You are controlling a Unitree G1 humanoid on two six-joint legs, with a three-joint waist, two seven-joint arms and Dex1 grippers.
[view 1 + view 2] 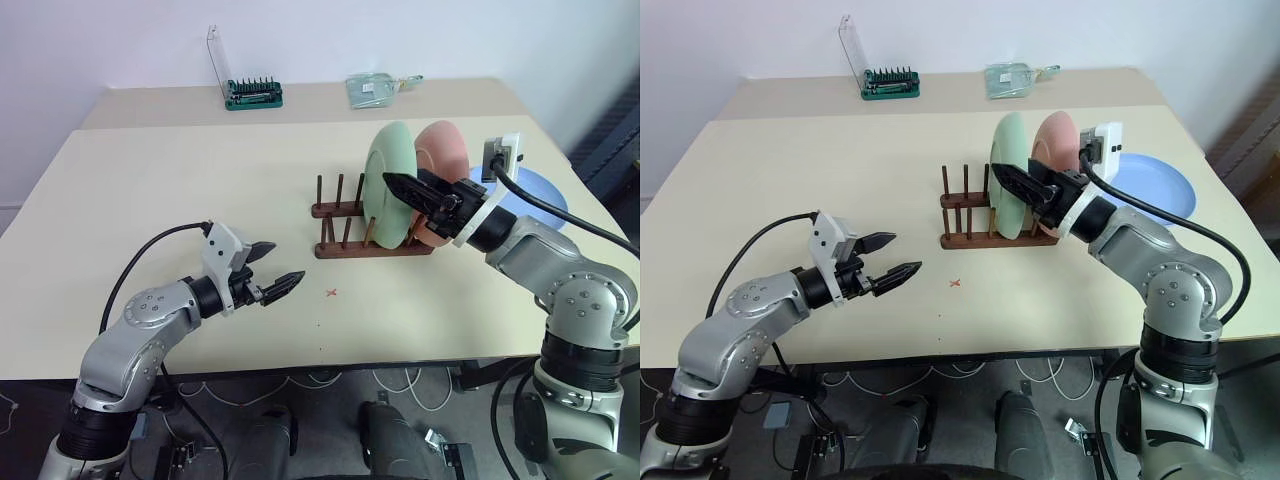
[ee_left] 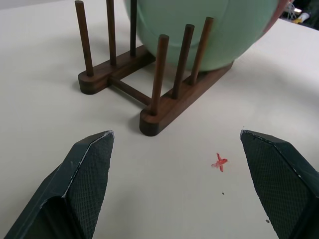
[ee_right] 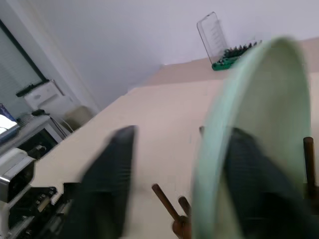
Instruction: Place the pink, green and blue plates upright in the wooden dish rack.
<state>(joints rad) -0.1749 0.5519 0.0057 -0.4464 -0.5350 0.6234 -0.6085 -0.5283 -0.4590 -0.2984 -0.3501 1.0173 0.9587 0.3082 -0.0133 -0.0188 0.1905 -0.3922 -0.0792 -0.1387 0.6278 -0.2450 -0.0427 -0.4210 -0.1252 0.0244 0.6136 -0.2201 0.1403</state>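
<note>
The wooden dish rack (image 1: 336, 211) stands right of the table's middle. Its right-hand slots hold the green plate (image 1: 384, 165) and, behind it, the pink plate (image 1: 446, 150), both upright. Flat on the table to the right of the rack, partly behind my right arm, lies the blue plate (image 1: 538, 192). My right gripper (image 1: 402, 193) is open, its fingers straddling the green plate's (image 3: 249, 99) rim. My left gripper (image 1: 288, 262) hovers open and empty above the table, left of and nearer than the rack (image 2: 149, 102).
A small red cross (image 1: 331, 293) is marked on the table (image 1: 200, 180) in front of the rack. On the farther table stand a green bit set with a clear lid (image 1: 252, 94) and a clear bag (image 1: 376, 88). The front table edge runs just below my arms.
</note>
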